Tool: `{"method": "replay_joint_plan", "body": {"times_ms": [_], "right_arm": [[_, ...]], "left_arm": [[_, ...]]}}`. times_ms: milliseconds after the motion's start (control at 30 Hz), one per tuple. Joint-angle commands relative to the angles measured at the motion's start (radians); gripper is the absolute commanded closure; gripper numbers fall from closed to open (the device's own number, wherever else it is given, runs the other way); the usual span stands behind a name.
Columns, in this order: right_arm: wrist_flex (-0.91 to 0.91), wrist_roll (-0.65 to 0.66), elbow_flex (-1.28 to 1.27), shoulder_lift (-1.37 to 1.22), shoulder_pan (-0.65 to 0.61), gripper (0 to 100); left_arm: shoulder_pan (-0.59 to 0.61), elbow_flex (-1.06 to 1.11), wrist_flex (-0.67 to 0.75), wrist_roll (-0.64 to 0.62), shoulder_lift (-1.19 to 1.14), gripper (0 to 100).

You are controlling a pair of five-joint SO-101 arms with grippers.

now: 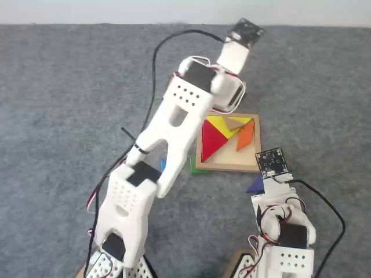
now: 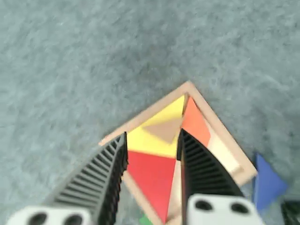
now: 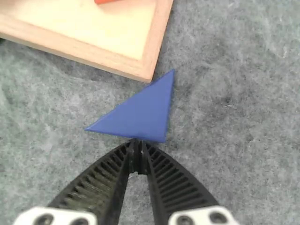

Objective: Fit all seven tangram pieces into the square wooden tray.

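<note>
On grey carpet [image 3: 234, 93], blue triangle [image 3: 140, 112] at clenched right claw [image 3: 136, 145]; left claw [image 2: 152, 136] released over wooden tray [image 3: 93, 37].

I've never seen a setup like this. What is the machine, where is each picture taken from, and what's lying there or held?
These are two small white robot arms over a grey carpet. One picture looks down from above; the other two come from cameras on each arm's wrist. The left claw hangs open over a square wooden tray, holding nothing. The tray holds a yellow triangle, a red triangle, an orange piece and a tan piece. A green piece lies beside the tray. The right claw is shut, its tips at the edge of a blue triangle lying flat on the carpet near the tray's corner.
</note>
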State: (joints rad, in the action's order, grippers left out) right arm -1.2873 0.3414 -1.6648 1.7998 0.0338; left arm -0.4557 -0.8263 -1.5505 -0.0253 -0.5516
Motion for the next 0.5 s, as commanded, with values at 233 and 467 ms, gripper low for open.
{"method": "replay_joint_plan", "body": {"times_ms": [233,467], "right_arm": [[0.005,-0.002,-0.020,0.021,0.008,99.1],[0.005,-0.002,-0.020,0.021,0.008,99.1]], "left_arm": [[0.041,1.059,0.614,-0.034,0.606,84],[-0.025,1.690,1.149,0.068,0.861,83]]}}
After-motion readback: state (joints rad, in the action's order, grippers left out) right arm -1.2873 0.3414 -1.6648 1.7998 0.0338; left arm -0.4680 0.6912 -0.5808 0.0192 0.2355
